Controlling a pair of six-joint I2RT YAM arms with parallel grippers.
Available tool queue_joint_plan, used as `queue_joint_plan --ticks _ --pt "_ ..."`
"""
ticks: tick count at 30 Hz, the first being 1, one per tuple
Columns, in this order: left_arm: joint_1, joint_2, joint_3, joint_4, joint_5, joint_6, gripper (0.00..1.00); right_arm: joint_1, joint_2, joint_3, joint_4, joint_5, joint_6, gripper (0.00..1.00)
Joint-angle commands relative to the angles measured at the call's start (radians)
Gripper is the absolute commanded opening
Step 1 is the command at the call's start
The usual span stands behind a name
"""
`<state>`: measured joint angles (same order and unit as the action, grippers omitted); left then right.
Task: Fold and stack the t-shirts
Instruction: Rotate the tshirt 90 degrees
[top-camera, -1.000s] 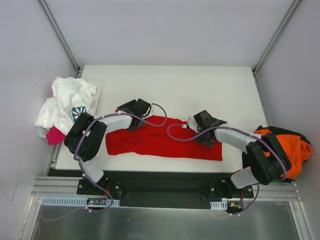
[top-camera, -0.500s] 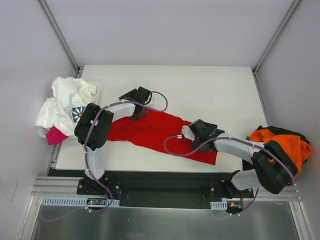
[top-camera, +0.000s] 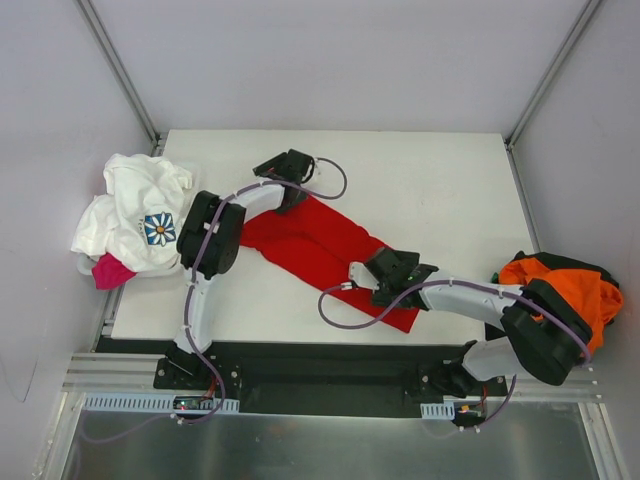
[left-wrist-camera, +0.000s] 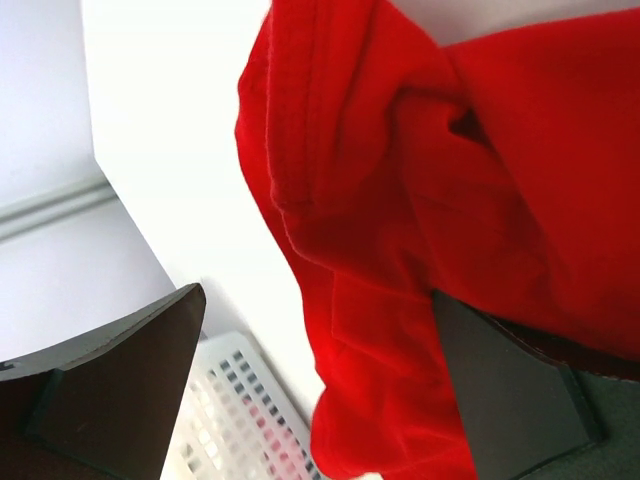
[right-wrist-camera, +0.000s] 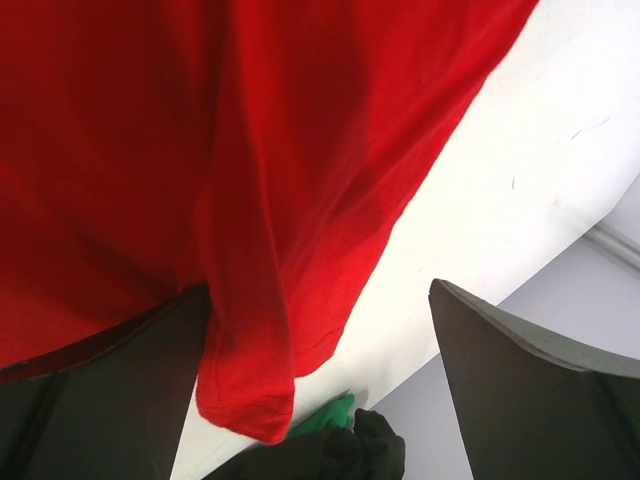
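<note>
we are turning the red t-shirt (top-camera: 320, 245) round; it lies as a rumpled diagonal band across the table (top-camera: 450, 190) between the two claws. we judge it best to swing its ends round, low over the surface, keeping the near corner from slipping off the front edge. the left claw (left-wrist-camera: 315, 295) stands wide with bunched cloth against one finger (left-wrist-camera: 520, 400), and the right claw (right-wrist-camera: 320, 290) is likewise wide, cloth draped over one finger (right-wrist-camera: 60, 400); neither view shows a pinch.

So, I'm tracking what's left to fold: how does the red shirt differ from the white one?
The red t-shirt is plain; the white t-shirt carries a blue flower print. Red is stretched diagonally across the table; white is bunched at its left edge. Neither is folded.
</note>
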<state>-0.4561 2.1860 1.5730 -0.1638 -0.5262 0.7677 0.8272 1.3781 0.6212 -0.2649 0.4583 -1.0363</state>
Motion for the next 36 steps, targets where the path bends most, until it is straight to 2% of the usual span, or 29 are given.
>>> queue_joint_plan --ticks 1,12,19,30,36 --pt "0.008 0.095 0.096 -0.020 0.091 0.007 0.99 0.045 0.064 0.000 -0.005 -0.161 0.036 0.96" --pt "0.005 0.302 0.433 -0.020 0.124 0.088 0.99 0.142 0.173 0.061 0.033 -0.156 0.024 0.96" --pt "-0.010 0.402 0.559 -0.011 0.160 0.137 0.99 0.202 0.208 0.086 0.049 -0.164 0.021 0.96" --pt "-0.128 0.425 0.567 0.053 0.189 0.188 0.99 0.357 0.256 0.143 0.059 -0.142 0.015 0.96" --pt "-0.158 0.442 0.596 0.081 0.196 0.225 0.99 0.414 0.282 0.181 0.064 -0.139 0.012 0.96"
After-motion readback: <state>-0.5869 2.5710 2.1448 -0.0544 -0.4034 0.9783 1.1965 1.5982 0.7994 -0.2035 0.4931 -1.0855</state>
